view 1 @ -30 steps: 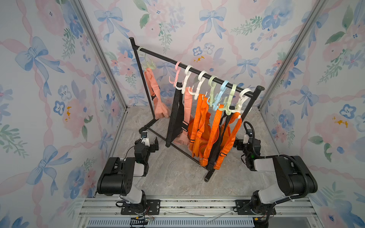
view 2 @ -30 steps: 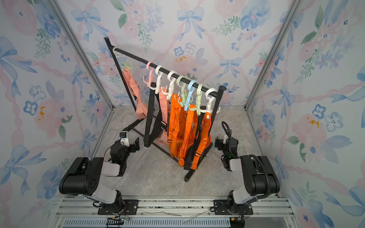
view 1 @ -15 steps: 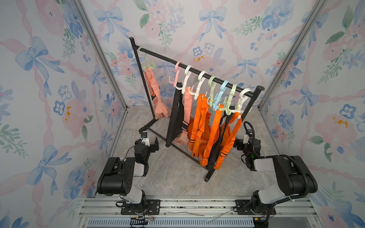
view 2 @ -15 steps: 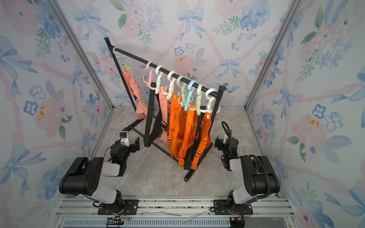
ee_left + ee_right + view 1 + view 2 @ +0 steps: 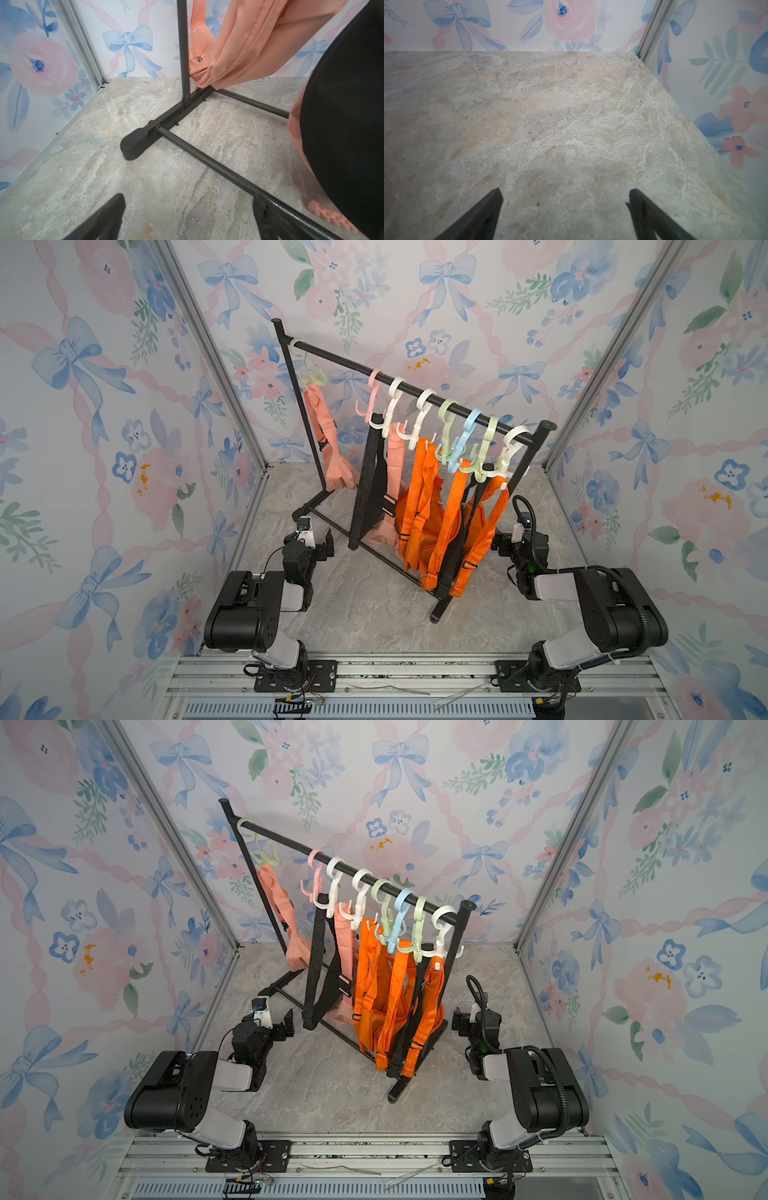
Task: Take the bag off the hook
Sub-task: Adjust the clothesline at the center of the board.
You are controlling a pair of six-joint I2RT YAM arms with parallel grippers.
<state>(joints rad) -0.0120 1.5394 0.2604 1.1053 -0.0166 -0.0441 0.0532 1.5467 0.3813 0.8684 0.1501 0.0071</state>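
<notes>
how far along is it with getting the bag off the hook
Done: nothing yet. The orange bags, black bag and pink bags all hang from hooks on the rack. In hand: nothing; left gripper and right gripper are open, empty, low near the floor. Left: the whole job, reaching a strap and lifting it off its hook.

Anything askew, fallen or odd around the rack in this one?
Nothing fallen or damaged. The only oddity: one peach bag hangs alone at the far end of the rack, apart from the crowded orange bags.
</notes>
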